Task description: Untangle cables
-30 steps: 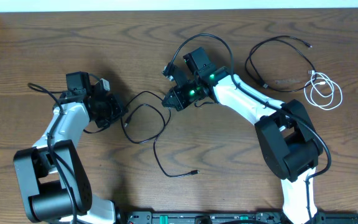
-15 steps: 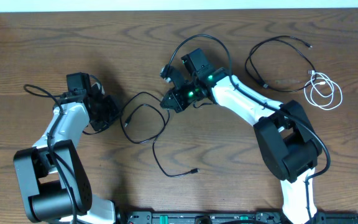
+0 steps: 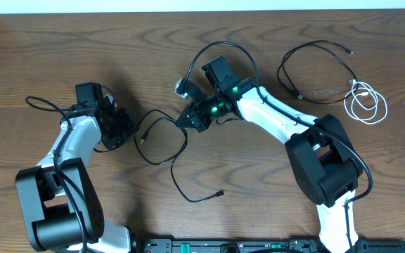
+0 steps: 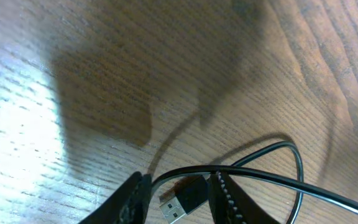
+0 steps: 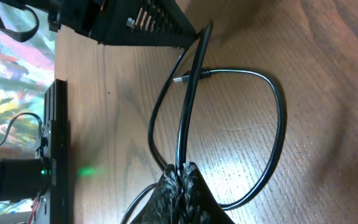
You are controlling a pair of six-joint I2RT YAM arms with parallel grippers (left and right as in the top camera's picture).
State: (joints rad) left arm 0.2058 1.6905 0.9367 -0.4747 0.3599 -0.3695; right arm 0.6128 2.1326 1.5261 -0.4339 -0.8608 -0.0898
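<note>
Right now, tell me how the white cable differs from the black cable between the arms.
The white cable is short, coiled small, untouched; the black cable is longer, sprawled in wide loops, pinched by the right end effector. Both are thin cords with plug ends.

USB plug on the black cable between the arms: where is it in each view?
Overhead: USB plug left of centre, beside the left gripper.
Left wrist: bottom centre, between the fingers.
Right wrist: upper centre.
Shared landmark: its black cable loop.
</note>
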